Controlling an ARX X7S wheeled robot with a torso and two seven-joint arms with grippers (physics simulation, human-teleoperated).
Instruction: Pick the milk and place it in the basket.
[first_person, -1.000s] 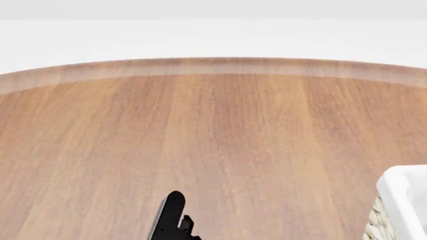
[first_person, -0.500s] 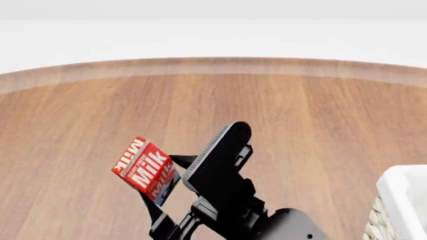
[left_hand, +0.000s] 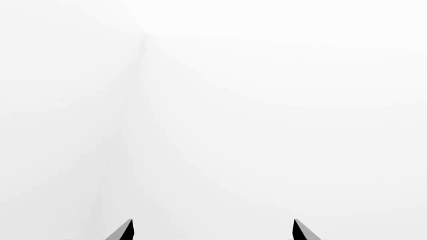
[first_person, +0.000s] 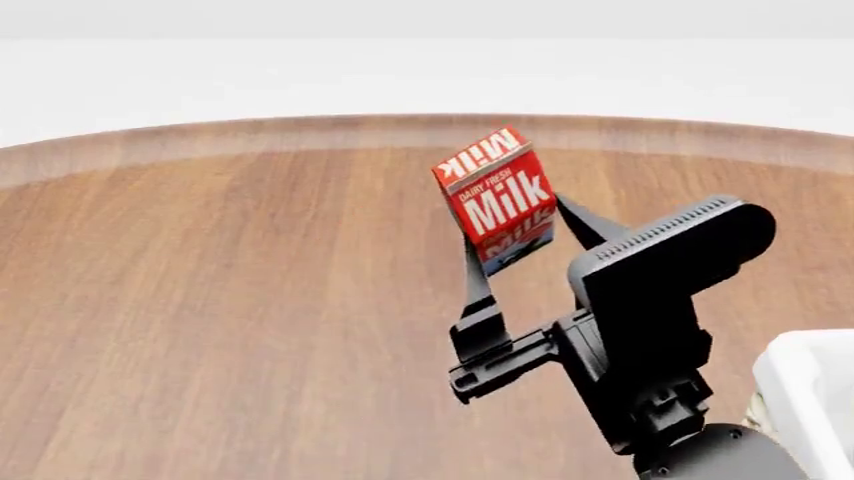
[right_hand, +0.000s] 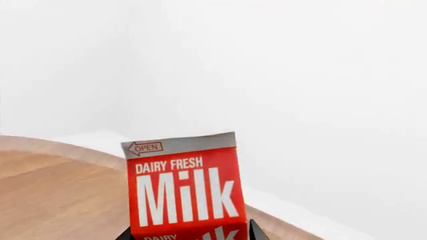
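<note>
A corner of the basket (first_person: 807, 385), its white cloth folded over the rim, shows at the near right edge of the round wooden table (first_person: 240, 300), with the black right arm just beside it. Beyond the arm, the right gripper (first_person: 514, 240) is clamped on the lower part of the milk (first_person: 497, 197), one finger on each side, and holds the carton in the air, clear of the tabletop and tipped so that its red face with the white lettering leans to the left. In the right wrist view the milk (right_hand: 185, 187) sits square between the two fingertips, its gable seam uppermost. Farther back lie the pale table edge and a white wall.

The left gripper (left_hand: 212, 230) shows only two dark fingertips set well apart, with nothing between them, pointing at blank white wall.

The carry to the basket looks to be under way. To do it well, the grip should hold firm while the arm swings toward the robot's right and back toward its body. The carton should pass above the cloth rim, not across it. It is best brought upright over the opening and lowered inside before the fingers part.
</note>
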